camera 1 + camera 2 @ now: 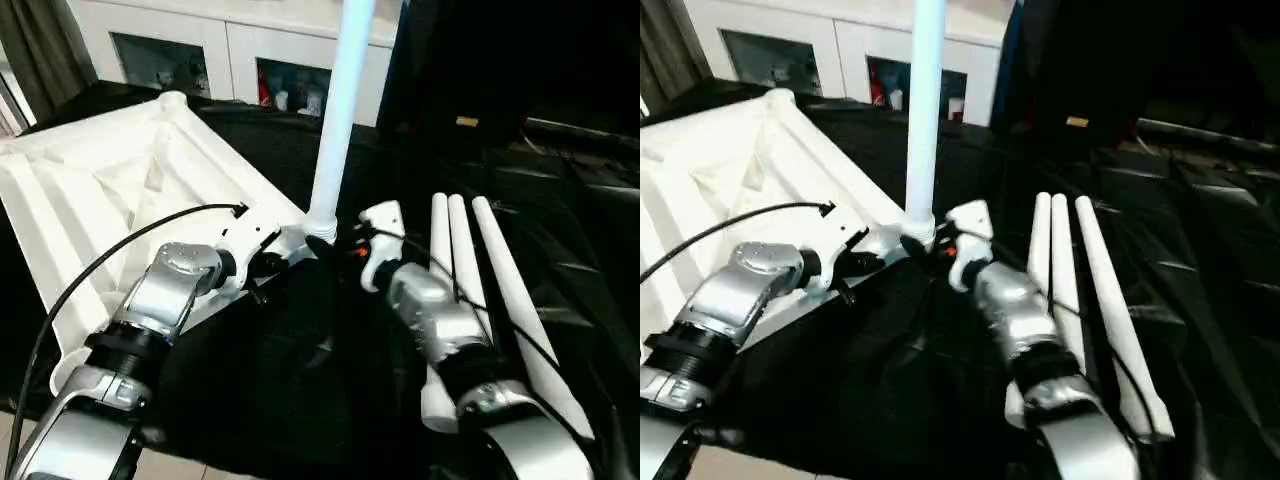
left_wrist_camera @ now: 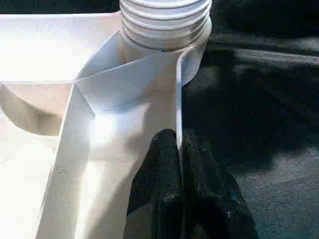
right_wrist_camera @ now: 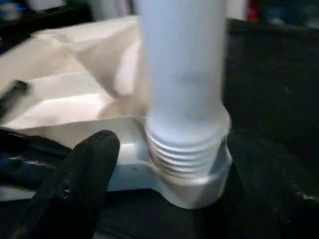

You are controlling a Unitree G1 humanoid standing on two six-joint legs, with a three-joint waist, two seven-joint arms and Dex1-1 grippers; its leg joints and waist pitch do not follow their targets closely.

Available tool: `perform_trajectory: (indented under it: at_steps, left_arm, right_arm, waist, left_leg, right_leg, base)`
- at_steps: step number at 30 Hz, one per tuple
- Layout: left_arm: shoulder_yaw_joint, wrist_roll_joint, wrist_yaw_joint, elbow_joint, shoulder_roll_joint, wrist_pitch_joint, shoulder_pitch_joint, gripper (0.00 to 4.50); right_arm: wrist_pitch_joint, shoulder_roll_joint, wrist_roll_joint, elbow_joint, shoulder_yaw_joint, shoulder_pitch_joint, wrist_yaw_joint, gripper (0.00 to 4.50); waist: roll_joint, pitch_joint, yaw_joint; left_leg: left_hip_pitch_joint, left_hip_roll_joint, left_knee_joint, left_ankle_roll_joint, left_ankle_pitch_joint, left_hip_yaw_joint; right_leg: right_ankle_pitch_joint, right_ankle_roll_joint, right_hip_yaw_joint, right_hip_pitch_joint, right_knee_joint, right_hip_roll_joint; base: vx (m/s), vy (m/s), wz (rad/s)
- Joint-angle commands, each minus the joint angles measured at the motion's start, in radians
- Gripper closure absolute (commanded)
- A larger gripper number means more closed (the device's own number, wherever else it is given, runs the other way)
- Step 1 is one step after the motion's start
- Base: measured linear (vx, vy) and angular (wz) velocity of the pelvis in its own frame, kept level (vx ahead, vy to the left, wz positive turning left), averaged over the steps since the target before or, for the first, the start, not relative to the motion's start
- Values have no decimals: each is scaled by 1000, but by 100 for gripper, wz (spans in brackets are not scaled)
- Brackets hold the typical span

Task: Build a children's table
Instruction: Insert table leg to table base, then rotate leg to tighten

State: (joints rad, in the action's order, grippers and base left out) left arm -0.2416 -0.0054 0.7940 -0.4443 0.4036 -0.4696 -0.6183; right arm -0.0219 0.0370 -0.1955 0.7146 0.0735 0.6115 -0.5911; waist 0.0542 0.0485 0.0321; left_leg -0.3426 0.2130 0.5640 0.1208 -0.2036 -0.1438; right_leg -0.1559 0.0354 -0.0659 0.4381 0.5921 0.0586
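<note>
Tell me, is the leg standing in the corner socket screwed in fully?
Not fully. The leg stands upright in the corner socket, but several thread rings are exposed above the socket's rim.

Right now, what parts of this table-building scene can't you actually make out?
- Upright leg: its top is cut off by the head views' upper edge.
- Three spare legs: near ends hidden behind the right forearm.
- Table top: its left part runs past the picture edge.
- Cabinet contents: too small to tell.

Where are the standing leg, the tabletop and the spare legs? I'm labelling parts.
standing leg [image 1: 338, 120]: left eye view, mid shaft.
tabletop [image 1: 90, 180]: left eye view, ribbed underside.
spare legs [image 1: 495, 260]: left eye view, rightmost leg's shaft.
</note>
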Motion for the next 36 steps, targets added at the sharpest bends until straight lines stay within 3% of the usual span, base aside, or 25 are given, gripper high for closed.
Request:
perform_trajectory:
  at_steps: [1, 4, 7, 13, 17, 22, 27, 36]
  left_arm:
    - [-9, -11, 40, 21, 15, 45, 28, 450]
    - [-16, -17, 69, 48, 32, 29, 48, 450]
    - [-31, -33, 150, 83, 65, 92, 83, 450]
    - [-65, -53, 289, 143, 113, 210, 137, 450]
    - [-67, -80, 342, 198, 123, 202, 169, 450]
    - [-68, -112, 389, 245, 130, 200, 192, 450]
    - [-65, -104, 397, 256, 131, 205, 202, 450]
    - [-66, -97, 403, 279, 124, 191, 214, 450]
  right_arm:
    - [-37, 35, -4, -69, 21, -26, -58, 26]
    - [-68, 84, 3, -146, 39, -54, -111, 8]
    - [-124, 167, -3, -259, 73, -92, -222, 8]
    - [-173, 260, 15, -349, 111, -127, -307, 8]
    - [-215, 319, 15, -411, 153, -168, -386, 8]
    - [-243, 339, 2, -462, 185, -195, -438, 8]
    - [-230, 325, 23, -445, 189, -189, -413, 8]
    - [-223, 291, 28, -412, 181, -175, -375, 8]
  waist:
    - [-11, -68, 9]
    - [-12, -63, 12]
    - [-12, -60, 16]
    - [-9, -62, 30]
    - [-9, -62, 40]
    - [-4, -63, 50]
    - [-3, -60, 54]
    - [-4, -63, 53]
  left_leg:
    - [-12, 1, -48, -105, -15, -24]
    - [-9, 4, -52, -76, -71, -25]
    - [-9, 5, -55, -58, -111, -23]
    - [-9, 5, -52, -52, -98, -24]
    - [-3, 7, -50, -55, -77, -29]
    - [-8, 7, -49, -53, -83, -30]
    - [-7, 5, -48, -35, -105, -31]
    - [-8, 4, -45, -31, -89, -30]
  right_leg:
    - [28, 251, 45, -93, -36, 60]
    - [-72, 234, 45, -89, -45, 61]
    - [-149, 201, 46, -89, -53, 59]
    - [-164, 177, 47, -87, -50, 59]
    - [-107, 198, 47, -83, -42, 55]
    - [-133, 182, 47, -87, -43, 57]
    - [-228, 147, 47, -81, -50, 58]
    - [-188, 154, 46, -82, -43, 54]
  base:
    - [0, 0, 0]
    - [0, 0, 0]
    - [0, 0, 0]
    - [0, 0, 0]
    - [0, 0, 0]
    - [0, 0, 0]
    - [0, 0, 0]
    - [0, 0, 0]
